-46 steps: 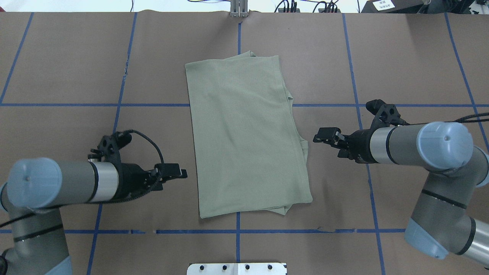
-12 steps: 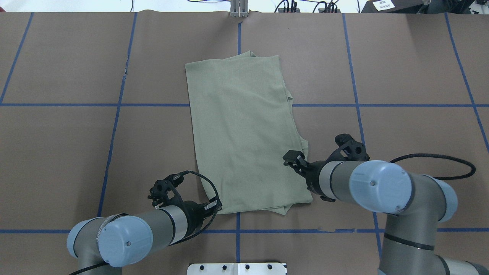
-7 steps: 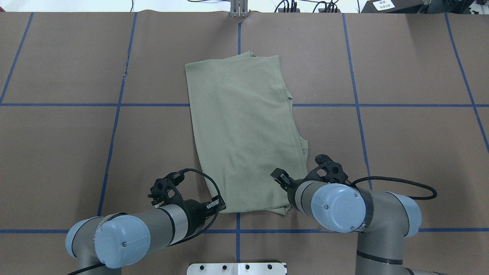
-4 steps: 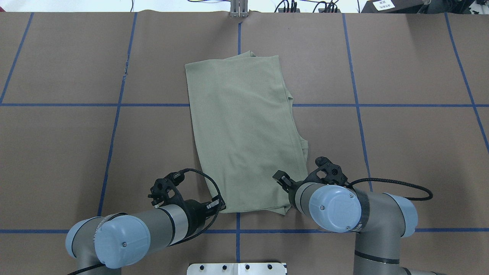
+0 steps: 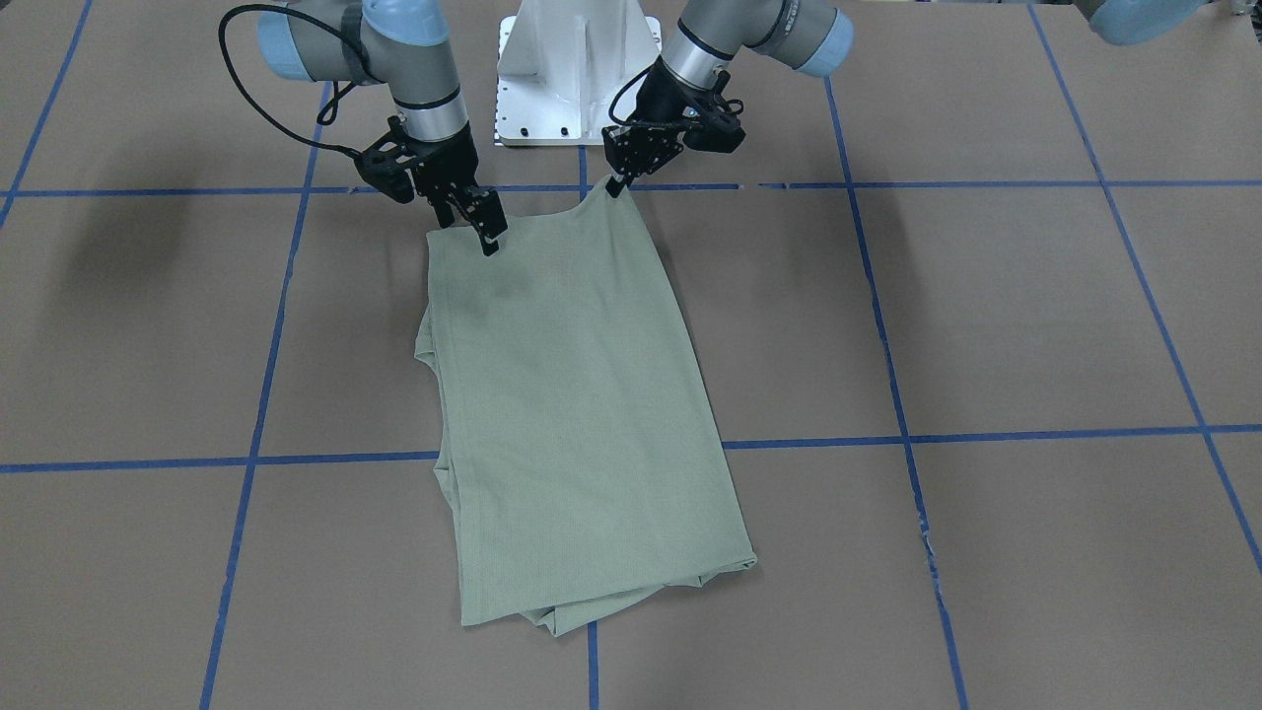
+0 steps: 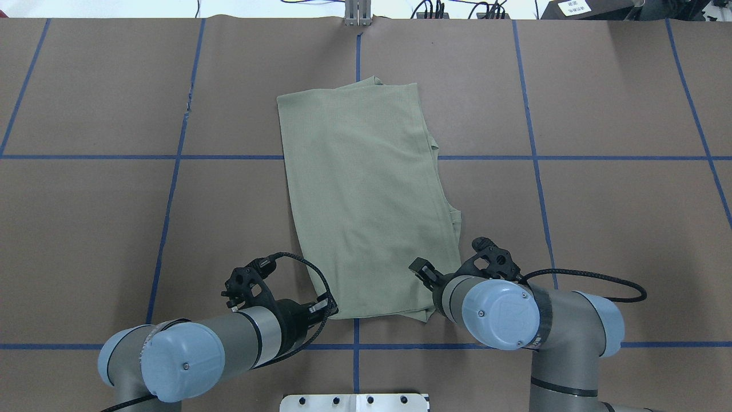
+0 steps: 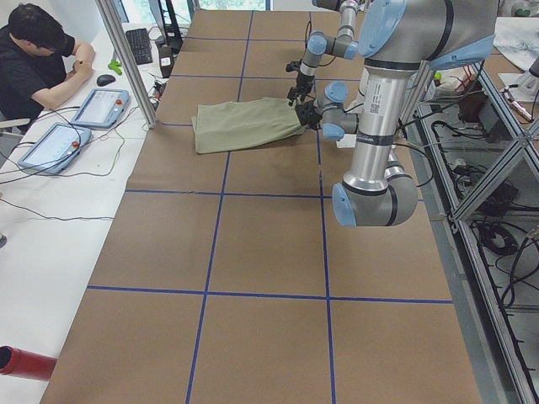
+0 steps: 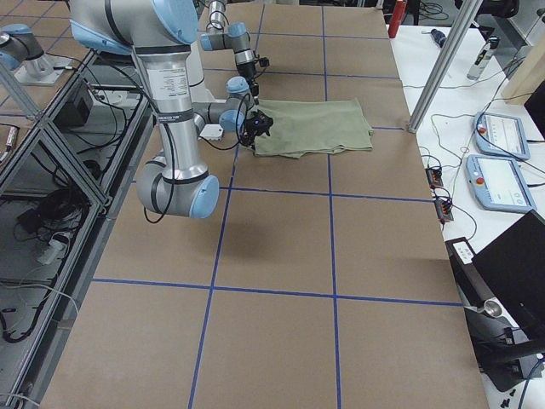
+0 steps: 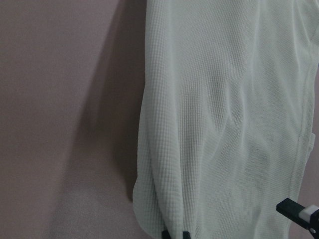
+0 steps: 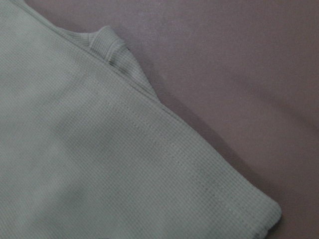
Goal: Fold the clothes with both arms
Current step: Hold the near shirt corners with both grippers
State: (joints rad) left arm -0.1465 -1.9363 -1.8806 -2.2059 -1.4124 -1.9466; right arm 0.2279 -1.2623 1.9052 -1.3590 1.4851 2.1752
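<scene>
The pale sage-green shirt [image 6: 366,194] lies folded into a long strip on the brown table, also in the front-facing view [image 5: 572,394]. My left gripper [image 6: 330,306] is shut on the shirt's near left corner, which rises in a small peak to the fingertips in the front-facing view [image 5: 616,184] and shows in the left wrist view [image 9: 174,234]. My right gripper [image 6: 423,269] stands open just over the near right corner [image 5: 485,232]. That corner lies flat in the right wrist view [image 10: 249,209]. Neck and logo are hidden.
The white base pedestal [image 5: 577,69] stands just behind both grippers, its plate at the near edge [image 6: 354,402]. A black cable [image 6: 595,280] loops off the right wrist. Blue tape lines [image 6: 171,171] grid the table. An operator [image 7: 42,59] sits beyond the far edge.
Both arms swung in from the table's sides to the shirt's near corners. Over the last second the right gripper shifted slightly; the left one has stayed still on its corner.
</scene>
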